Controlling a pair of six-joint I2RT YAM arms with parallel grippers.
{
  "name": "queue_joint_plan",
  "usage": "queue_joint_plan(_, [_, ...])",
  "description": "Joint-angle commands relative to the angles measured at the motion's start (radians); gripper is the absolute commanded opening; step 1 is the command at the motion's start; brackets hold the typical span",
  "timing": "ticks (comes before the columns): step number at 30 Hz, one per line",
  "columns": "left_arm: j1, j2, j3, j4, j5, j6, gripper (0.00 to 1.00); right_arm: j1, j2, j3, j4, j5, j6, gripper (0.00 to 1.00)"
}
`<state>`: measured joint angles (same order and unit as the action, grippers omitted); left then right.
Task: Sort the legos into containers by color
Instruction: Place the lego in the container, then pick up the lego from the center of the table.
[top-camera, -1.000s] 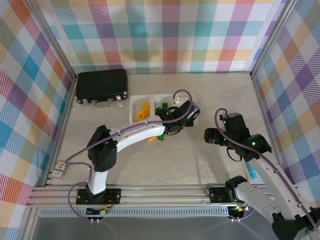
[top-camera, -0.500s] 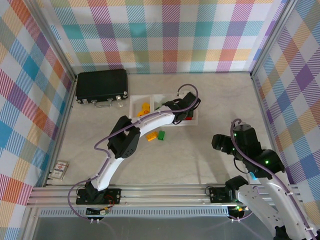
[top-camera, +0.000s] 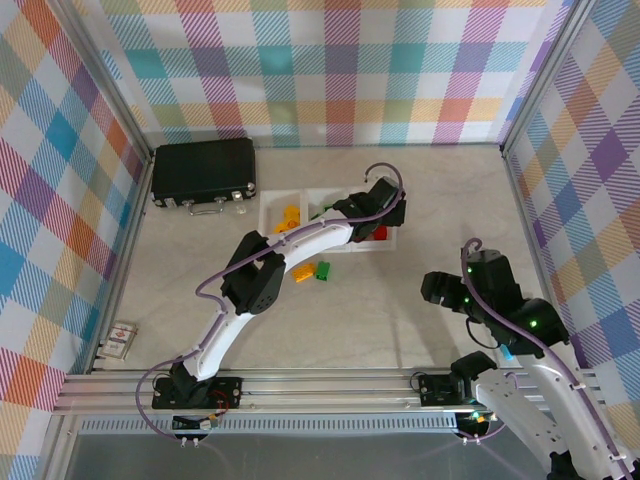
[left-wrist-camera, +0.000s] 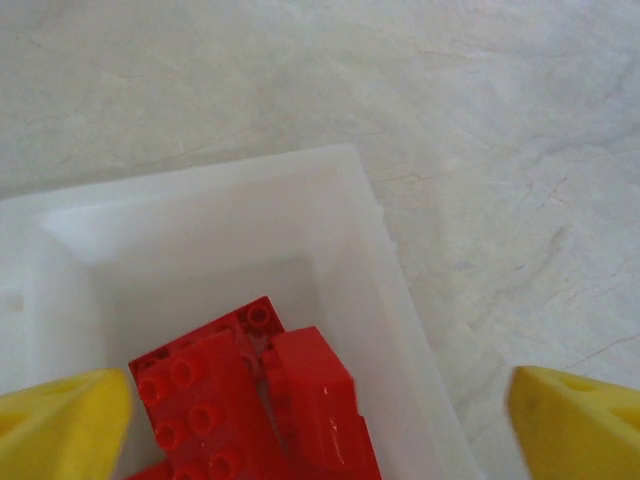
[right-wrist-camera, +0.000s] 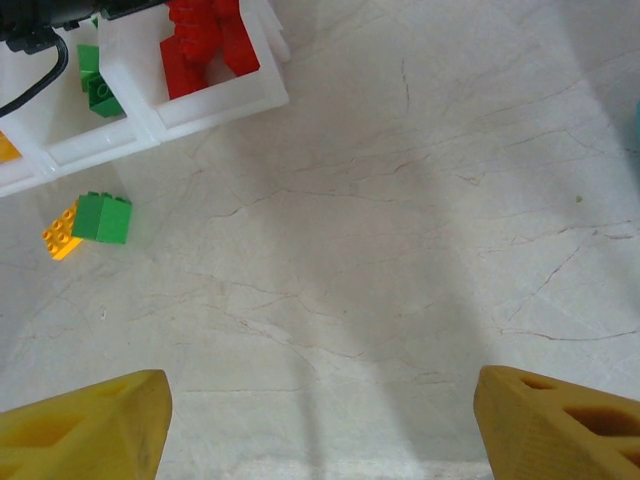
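several red legos (left-wrist-camera: 215, 415) in the end tray (left-wrist-camera: 372, 235), left fingers (left-wrist-camera: 60, 420) wide apart above

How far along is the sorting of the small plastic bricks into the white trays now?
Done: red studded plastic bricks lie in the end square translucent-white tray; green bricks and yellow-orange bricks sit in their own trays. In hand: nothing, the left gripper and right gripper are both open. Left: a loose green brick and a loose yellow-orange brick side by side on the table.
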<state>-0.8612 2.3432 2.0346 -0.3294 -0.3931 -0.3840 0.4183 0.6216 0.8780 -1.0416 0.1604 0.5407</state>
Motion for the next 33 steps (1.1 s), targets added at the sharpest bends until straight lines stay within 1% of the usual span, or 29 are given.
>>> queue_joint_plan(1, [0.010, -0.159, -0.082, 0.087, 0.009, 0.062, 1.00, -0.005, 0.029, 0.018, -0.013, -0.060, 0.014, 0.79])
queue_joint_plan(6, [0.017, -0.407, -0.325, 0.177, -0.037, 0.097, 1.00, -0.006, 0.095, 0.059, -0.006, -0.126, 0.020, 0.79])
queue_joint_plan(9, [0.034, -0.571, -0.476, 0.181, -0.052, 0.126, 1.00, -0.003, 0.132, 0.094, -0.005, -0.146, 0.041, 0.79])
queue_joint_plan(14, [0.109, -0.846, -0.745, 0.067, -0.065, 0.095, 1.00, 0.036, 0.200, 0.127, 0.008, -0.161, 0.124, 0.81])
queue_joint_plan(17, [0.139, -1.037, -0.930, -0.003, -0.119, 0.057, 1.00, 0.112, 0.264, 0.127, 0.051, -0.140, 0.181, 0.82])
queue_joint_plan(19, [0.145, -1.167, -1.042, -0.068, -0.178, 0.009, 1.00, 0.174, 0.328, 0.145, 0.078, -0.101, 0.200, 0.83])
queue_joint_plan(22, [0.147, -1.341, -1.169, -0.170, -0.181, -0.043, 1.00, 0.232, 0.434, 0.194, 0.094, -0.053, 0.215, 0.83])
queue_joint_plan(26, [0.147, -1.553, -1.253, -0.293, -0.177, -0.132, 1.00, 0.274, 0.560, 0.242, 0.143, -0.019, 0.247, 0.84])
queue_joint_plan(28, [0.146, -1.676, -1.272, -0.372, -0.220, -0.240, 1.00, 0.296, 0.622, 0.260, 0.185, -0.013, 0.258, 0.84])
queue_joint_plan(33, [0.148, -1.983, -1.354, -0.376, -0.205, -0.307, 1.00, 0.360, 0.793, 0.336, 0.224, 0.025, 0.292, 0.84])
